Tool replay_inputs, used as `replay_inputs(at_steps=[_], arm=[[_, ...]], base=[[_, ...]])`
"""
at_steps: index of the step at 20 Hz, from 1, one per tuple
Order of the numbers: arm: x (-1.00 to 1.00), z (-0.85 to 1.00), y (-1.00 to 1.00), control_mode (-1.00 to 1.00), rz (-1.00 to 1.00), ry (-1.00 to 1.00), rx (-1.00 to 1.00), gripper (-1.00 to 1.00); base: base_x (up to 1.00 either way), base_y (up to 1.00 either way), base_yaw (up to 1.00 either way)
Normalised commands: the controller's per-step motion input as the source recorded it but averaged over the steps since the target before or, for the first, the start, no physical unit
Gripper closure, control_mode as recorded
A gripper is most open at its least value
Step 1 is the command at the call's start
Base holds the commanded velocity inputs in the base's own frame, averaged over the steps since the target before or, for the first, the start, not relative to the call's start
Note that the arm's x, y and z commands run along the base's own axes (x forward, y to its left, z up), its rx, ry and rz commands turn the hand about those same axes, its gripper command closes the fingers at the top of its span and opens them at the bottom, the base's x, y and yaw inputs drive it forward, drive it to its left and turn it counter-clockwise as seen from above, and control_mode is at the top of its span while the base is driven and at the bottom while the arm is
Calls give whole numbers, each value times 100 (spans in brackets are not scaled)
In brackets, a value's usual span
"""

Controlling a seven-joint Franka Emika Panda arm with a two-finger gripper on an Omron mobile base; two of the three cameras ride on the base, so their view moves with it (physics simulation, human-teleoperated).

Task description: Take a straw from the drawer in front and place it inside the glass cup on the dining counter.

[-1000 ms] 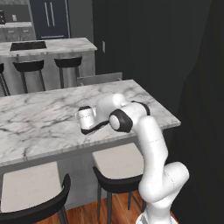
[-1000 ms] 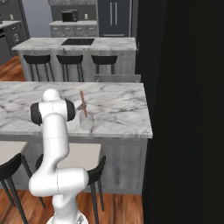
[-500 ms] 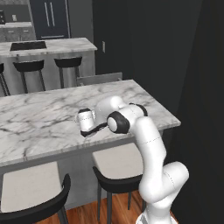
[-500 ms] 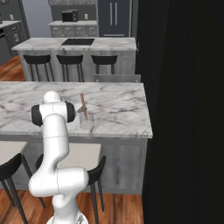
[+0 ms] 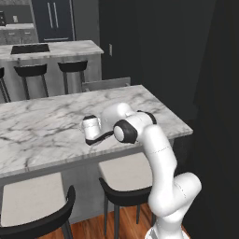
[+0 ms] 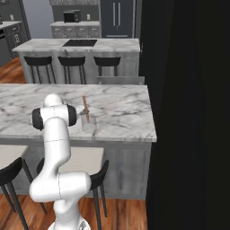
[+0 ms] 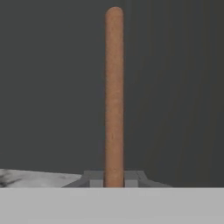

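Marble dining counter (image 6: 121,110) with one glass cup (image 6: 88,125), one straw (image 6: 86,109) upright inside; gripper (image 5: 89,130) finger state indiscernible.

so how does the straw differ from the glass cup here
The straw is thin, opaque and orange-brown; the glass cup is wider, clear and nearly see-through. The straw is taller, rising well above the glass cup's rim with a slight lean. Both are at the same spot on the dining counter.

The veined marble bench (image 6: 121,108) carries a clear glass cup (image 6: 88,124) near its front edge, an orange-brown straw (image 6: 85,109) standing inside it.
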Motion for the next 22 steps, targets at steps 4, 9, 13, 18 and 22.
replay_inputs(at_steps=[4, 9, 13, 18, 22], arm=[[-3, -2, 0, -100, 0, -5, 0, -100], [-12, 0, 0, -100, 0, -7, 0, -100], [-10, 0, 0, -100, 0, -7, 0, -100], [-14, 25, 8, -100, 0, -11, 0, -100], [-14, 39, 26, -100, 0, -12, 0, -100]], base=[[0, 0, 0], [0, 0, 0], [0, 0, 0], [0, 0, 0], [0, 0, 0]])
